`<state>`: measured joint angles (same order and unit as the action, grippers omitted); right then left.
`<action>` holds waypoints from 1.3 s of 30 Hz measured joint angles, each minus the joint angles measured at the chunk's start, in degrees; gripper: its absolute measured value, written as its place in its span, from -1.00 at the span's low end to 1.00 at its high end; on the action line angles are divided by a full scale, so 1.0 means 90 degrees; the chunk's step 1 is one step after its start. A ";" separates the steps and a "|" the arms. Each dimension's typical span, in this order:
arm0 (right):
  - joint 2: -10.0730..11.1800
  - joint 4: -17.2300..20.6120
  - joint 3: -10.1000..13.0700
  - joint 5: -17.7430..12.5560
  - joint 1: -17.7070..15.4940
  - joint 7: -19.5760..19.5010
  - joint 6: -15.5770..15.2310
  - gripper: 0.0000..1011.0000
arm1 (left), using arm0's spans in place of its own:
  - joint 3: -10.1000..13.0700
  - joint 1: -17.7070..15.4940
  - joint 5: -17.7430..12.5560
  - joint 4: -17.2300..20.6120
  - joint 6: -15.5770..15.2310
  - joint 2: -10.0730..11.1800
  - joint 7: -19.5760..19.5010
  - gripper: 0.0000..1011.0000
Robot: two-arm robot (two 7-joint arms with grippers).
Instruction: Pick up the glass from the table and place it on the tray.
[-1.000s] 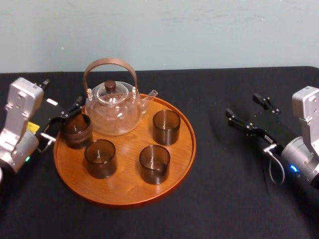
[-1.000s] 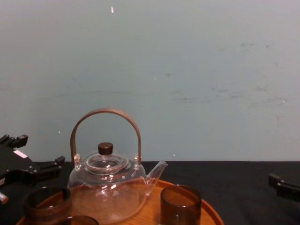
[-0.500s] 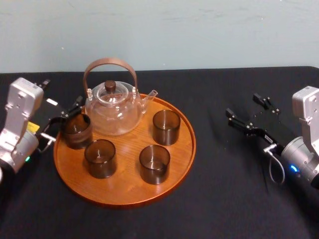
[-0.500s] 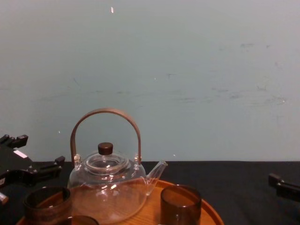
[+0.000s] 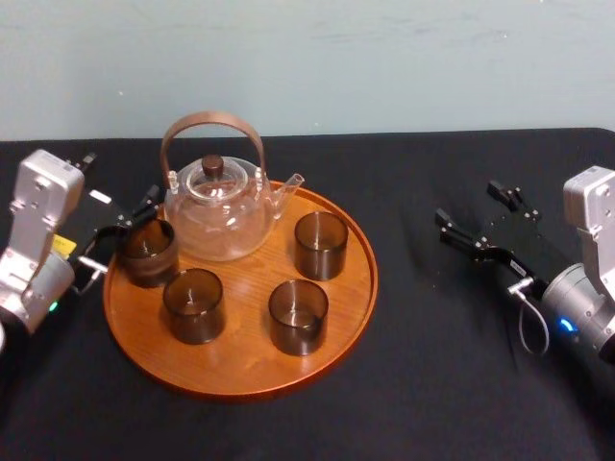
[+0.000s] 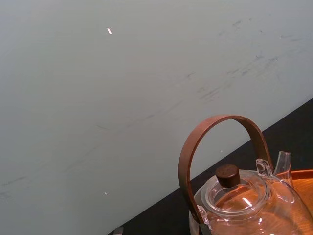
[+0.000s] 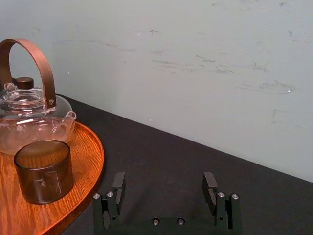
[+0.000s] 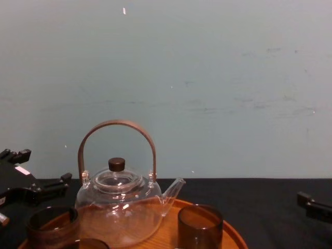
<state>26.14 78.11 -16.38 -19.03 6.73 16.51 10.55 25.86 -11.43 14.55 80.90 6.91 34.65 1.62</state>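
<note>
Head view puts the glass [image 5: 147,252] upright on the tray [image 5: 288,379], just inside its rim, at the tips of the left gripper's [image 5: 120,233] released, spread jaws. Placing looks done; only backing off is left. The right gripper [image 5: 469,204] idles over the counter [image 5: 432,384], jaws spread.

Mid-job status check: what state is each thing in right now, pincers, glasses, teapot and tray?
Left pincer: open, at the leftmost glass by the tray's left rim.
Right pincer: open, empty, over the table on the right.
Leftmost glass: upright on the tray, empty.
Three other glasses: upright on the tray, empty.
Teapot: upright on the tray, lid on.
Tray: flat on the table.
</note>
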 joint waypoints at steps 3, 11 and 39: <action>0.0000 0.0000 0.0000 0.0000 0.0000 0.0000 0.0000 0.98 | 0.0000 0.0000 0.0000 0.0000 0.0000 0.0000 0.0000 0.98; 0.0000 0.0000 0.0000 0.0000 0.0000 0.0000 0.0000 0.98 | 0.0000 0.0000 0.0000 0.0000 0.0000 0.0000 0.0000 0.98; 0.0000 0.0000 0.0000 0.0000 0.0000 0.0000 0.0000 0.98 | 0.0000 0.0000 0.0000 0.0000 0.0000 0.0000 0.0000 0.98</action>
<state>26.14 78.11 -16.38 -19.03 6.73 16.51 10.55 25.86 -11.43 14.55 80.90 6.91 34.65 1.62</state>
